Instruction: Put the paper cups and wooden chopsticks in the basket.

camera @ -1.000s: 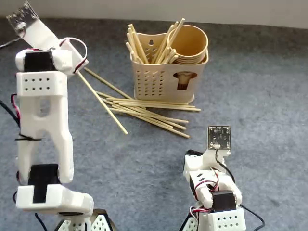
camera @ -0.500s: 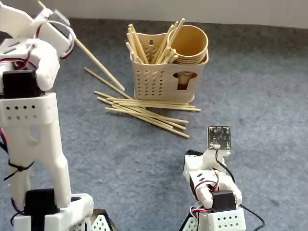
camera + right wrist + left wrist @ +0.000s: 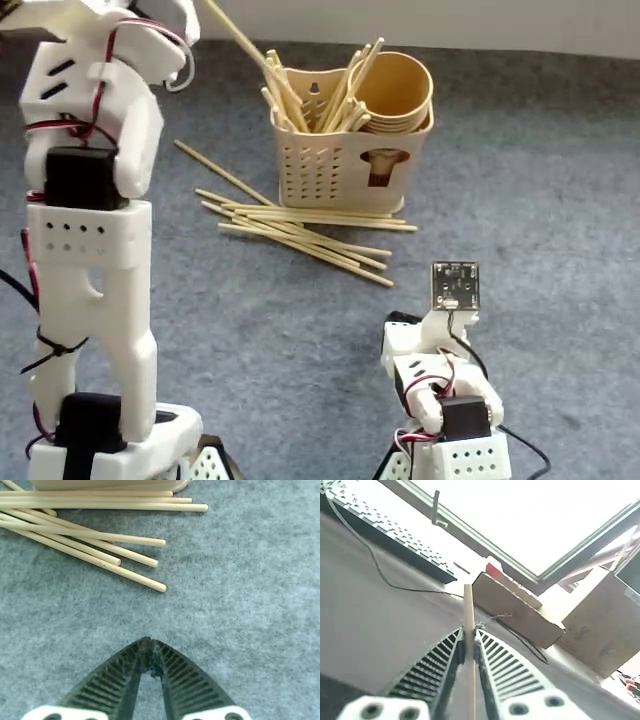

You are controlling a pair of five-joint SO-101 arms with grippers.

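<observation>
A beige perforated basket [image 3: 345,165] stands at the back of the grey carpet, with stacked paper cups [image 3: 398,90] and several wooden chopsticks [image 3: 290,95] upright in it. More loose chopsticks [image 3: 300,228] lie fanned on the carpet in front of it, also seen as chopsticks [image 3: 90,535] in the right wrist view. My left arm [image 3: 90,130] is raised high at the left. My left gripper [image 3: 469,637] is shut on one chopstick [image 3: 468,605], and this held chopstick [image 3: 245,40] slants down toward the basket's left rim. My right gripper [image 3: 147,657] is shut with nothing in it, low over bare carpet short of the loose chopsticks.
The right arm [image 3: 440,385] sits folded at the front right of the carpet. Open carpet lies right of the basket and between the two arms. Behind the raised left gripper, a keyboard [image 3: 385,535] and cardboard boxes [image 3: 520,605] show in the room.
The left arm has risen and swung the held chopstick up off the carpet and over toward the basket's left rim. The right arm has not moved.
</observation>
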